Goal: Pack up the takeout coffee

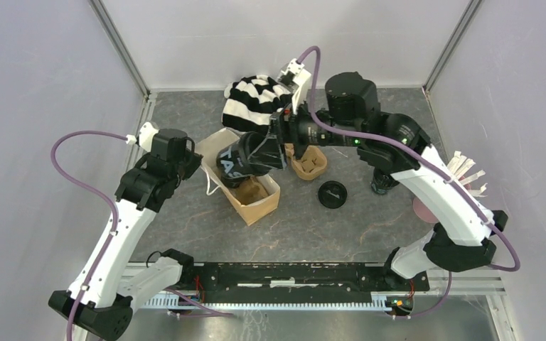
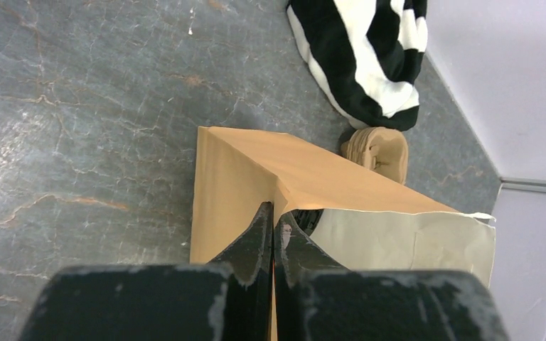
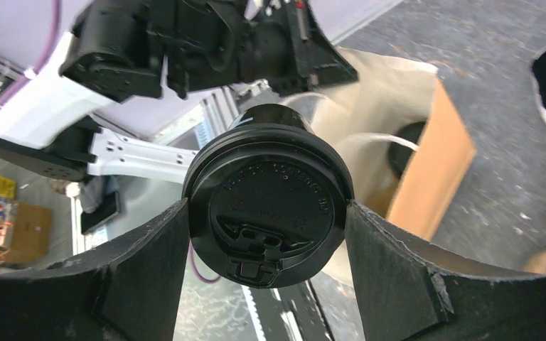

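Observation:
A black takeout coffee cup (image 1: 231,165) with a flat black lid (image 3: 266,188) hangs tilted over the open mouth of the brown paper bag (image 1: 259,202). My right gripper (image 1: 259,153) is shut on it, and both fingers press the lid's rim in the right wrist view. My left gripper (image 2: 274,224) is shut on the bag's left upper edge (image 2: 242,170) and holds it up. Something dark (image 3: 405,145) lies inside the bag; I cannot tell what it is.
The brown moulded carrier (image 1: 309,165) stands right of the bag, with a loose black lid (image 1: 332,194) in front of it. A striped black-and-white cloth (image 1: 256,99) lies at the back. White sticks (image 1: 466,170) in a pink cup stand behind my right forearm.

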`<state>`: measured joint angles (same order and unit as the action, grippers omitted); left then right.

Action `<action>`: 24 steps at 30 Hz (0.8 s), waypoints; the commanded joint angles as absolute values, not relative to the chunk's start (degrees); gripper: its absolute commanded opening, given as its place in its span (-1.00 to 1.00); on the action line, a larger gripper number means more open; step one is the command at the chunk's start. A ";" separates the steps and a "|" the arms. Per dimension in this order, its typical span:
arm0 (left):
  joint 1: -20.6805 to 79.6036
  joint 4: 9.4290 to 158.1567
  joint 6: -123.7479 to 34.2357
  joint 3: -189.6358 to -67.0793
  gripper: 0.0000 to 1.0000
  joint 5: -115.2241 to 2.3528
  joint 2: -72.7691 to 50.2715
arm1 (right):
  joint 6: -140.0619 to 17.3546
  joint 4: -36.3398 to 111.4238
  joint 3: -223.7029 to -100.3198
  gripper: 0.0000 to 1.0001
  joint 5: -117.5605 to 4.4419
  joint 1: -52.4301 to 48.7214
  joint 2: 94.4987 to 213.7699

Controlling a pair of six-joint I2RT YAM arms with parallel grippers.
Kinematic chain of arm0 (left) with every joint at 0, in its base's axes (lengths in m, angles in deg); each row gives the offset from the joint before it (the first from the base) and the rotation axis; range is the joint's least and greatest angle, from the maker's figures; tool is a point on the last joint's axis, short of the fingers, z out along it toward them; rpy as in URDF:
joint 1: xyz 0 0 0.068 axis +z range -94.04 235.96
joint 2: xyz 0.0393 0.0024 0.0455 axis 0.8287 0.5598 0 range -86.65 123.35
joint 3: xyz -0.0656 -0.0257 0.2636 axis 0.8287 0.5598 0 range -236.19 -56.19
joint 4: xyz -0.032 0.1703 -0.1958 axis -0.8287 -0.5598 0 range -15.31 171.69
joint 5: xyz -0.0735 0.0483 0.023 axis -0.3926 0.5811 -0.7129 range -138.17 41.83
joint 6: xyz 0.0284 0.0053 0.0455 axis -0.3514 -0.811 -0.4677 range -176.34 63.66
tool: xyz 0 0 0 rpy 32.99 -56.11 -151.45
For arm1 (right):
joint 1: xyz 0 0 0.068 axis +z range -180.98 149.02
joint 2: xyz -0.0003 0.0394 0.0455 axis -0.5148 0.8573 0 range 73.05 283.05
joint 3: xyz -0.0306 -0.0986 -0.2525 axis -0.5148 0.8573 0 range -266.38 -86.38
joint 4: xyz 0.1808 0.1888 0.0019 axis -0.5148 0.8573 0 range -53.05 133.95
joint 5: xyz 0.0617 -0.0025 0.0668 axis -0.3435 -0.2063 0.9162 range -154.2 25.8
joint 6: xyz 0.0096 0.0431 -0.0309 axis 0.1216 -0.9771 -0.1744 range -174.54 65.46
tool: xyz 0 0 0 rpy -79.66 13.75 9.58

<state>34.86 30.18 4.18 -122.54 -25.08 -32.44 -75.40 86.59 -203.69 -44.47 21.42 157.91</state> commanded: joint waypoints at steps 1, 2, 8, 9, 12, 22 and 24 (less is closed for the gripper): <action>34.98 37.54 6.61 -120.87 -0.96 -21.98 -34.74 | -82.06 77.77 -206.23 0.27 -47.04 24.05 159.58; 34.96 38.09 6.38 -120.41 -0.96 -21.92 -35.24 | -82.41 77.68 -206.53 0.27 -48.08 24.39 160.00; 34.97 39.81 5.47 -119.05 -0.96 -20.65 -37.67 | -81.83 82.04 -207.15 0.25 -55.89 26.03 161.18; 34.99 40.50 5.23 -118.69 -0.96 -20.59 -38.03 | -81.63 83.16 -207.07 0.25 -57.65 26.44 161.21; 34.98 42.68 4.84 -117.01 -0.97 -20.66 -39.48 | -80.24 85.73 -206.20 0.25 -62.01 28.25 161.70; 35.03 43.97 4.96 -114.72 -0.96 -21.18 -40.66 | -78.83 93.02 -209.63 0.21 -75.39 34.46 166.61; 34.96 43.98 4.88 -114.65 -0.96 -21.24 -40.64 | -78.76 94.87 -210.80 0.20 -77.66 35.22 167.72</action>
<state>34.88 40.35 4.50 -114.82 -22.79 -40.26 -79.45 90.99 -206.73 -69.72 33.84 166.35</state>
